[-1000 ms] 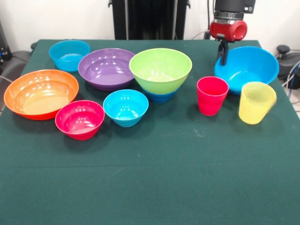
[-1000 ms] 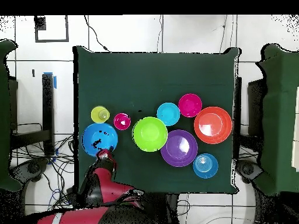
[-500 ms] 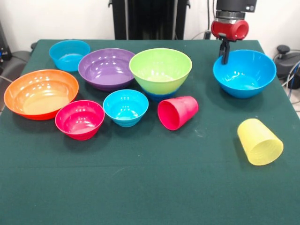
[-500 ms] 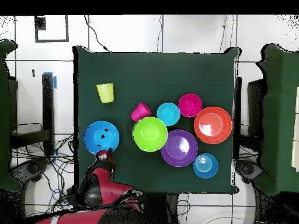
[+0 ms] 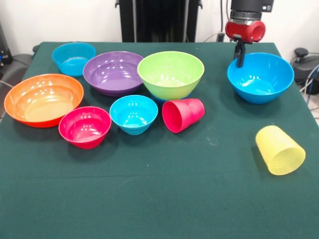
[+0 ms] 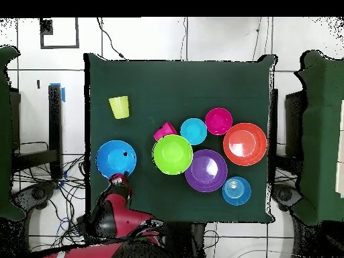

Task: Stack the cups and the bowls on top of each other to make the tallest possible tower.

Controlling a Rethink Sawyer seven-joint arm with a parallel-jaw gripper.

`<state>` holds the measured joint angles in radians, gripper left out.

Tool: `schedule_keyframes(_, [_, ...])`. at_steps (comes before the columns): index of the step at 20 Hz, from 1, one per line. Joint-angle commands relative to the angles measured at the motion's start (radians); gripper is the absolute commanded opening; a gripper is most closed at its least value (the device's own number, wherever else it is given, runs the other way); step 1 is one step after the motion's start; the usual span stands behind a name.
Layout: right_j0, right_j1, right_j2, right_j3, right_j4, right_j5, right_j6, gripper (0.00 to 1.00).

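My gripper hangs at the far rim of the big bright blue bowl and looks shut on that rim; from overhead the gripper sits at the bowl's edge. The red-pink cup lies on its side, mouth toward the camera, against the lime green bowl. Alone at the front right, the yellow cup also lies on its side. From above, the red-pink cup touches the green bowl, and the yellow cup lies apart.
To the left stand an orange bowl, a purple bowl, a small pink-red bowl, a small cyan bowl and a blue bowl at the far left. The green table cloth stretches toward the camera.
Both cups have fallen from upright. The red-pink one rolled left to the green bowl, the yellow one toward the front. The blue bowl went from tilted to level beside the gripper.
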<state>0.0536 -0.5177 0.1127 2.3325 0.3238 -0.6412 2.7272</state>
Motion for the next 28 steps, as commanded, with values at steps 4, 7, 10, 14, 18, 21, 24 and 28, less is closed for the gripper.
schedule_keyframes(4, [0.033,-0.042,0.041,-0.087,0.046,0.183,0.064,0.0])
schedule_keyframes(7, [0.045,-0.094,0.033,-0.072,0.063,0.226,0.059,0.0])
schedule_keyframes(10, [0.036,-0.117,0.026,-0.071,0.051,0.259,0.058,0.0])
schedule_keyframes(14, [0.032,-0.144,0.016,-0.073,0.038,0.297,0.06,0.0])
schedule_keyframes(18, [0.021,-0.157,0.013,-0.073,0.016,0.315,0.066,0.0])
schedule_keyframes(21, [0.019,-0.162,0.011,-0.074,0.009,0.323,0.069,0.0])
schedule_keyframes(24, [0.015,-0.157,0.011,-0.076,0.001,0.32,0.073,0.0])
schedule_keyframes(28, [0.001,-0.163,0.017,-0.071,-0.013,0.323,0.076,0.0])
